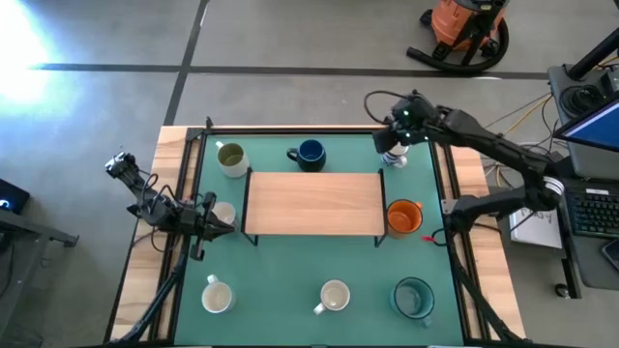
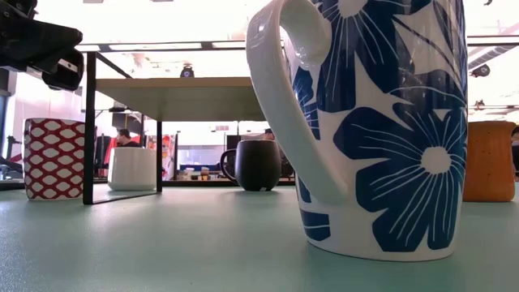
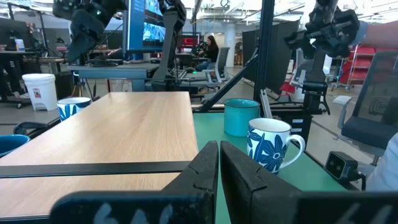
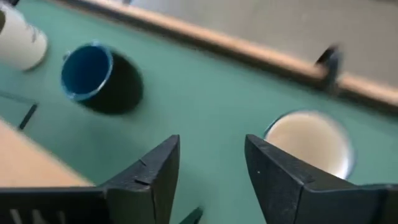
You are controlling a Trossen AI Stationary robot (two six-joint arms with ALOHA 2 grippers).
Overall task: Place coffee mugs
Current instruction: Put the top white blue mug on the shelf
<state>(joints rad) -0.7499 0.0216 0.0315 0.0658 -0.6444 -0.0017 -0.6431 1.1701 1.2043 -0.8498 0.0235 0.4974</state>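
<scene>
high view shows a green surface [image 1: 290, 280] with a low wooden shelf [image 1: 312, 202] at its middle and eight coffee mugs around it, all upright with mouths up. no brand, label or writing can be read on any of them.

taking the shelf as the clock's centre: an olive mug [image 1: 231, 158] stands at eleven o'clock, a navy mug [image 1: 309, 154] at twelve with its handle toward nine, and a white mug [image 1: 394, 156] at one o'clock, just under the right gripper [image 1: 398, 135]. an orange mug [image 1: 404, 216] sits at three o'clock, touching or just beside the shelf's leg. a large teal mug [image 1: 413, 297] is at five, a cream mug [image 1: 334, 296] at six with its handle toward eight, another white mug [image 1: 216, 295] at seven, and a pale mug [image 1: 224, 213] at nine, partly hidden by the left gripper [image 1: 208, 220].

right wrist view shows that gripper's fingers [image 4: 152, 177] spread apart, holding nothing, with the white mug's cream mouth off to one side of them. left wrist view shows the left gripper's fingers [image 3: 205, 174] pressed together, empty.

low view: the flowered blue-and-white mug [image 2: 377, 122] fills the foreground, handle at nine o'clock.
</scene>
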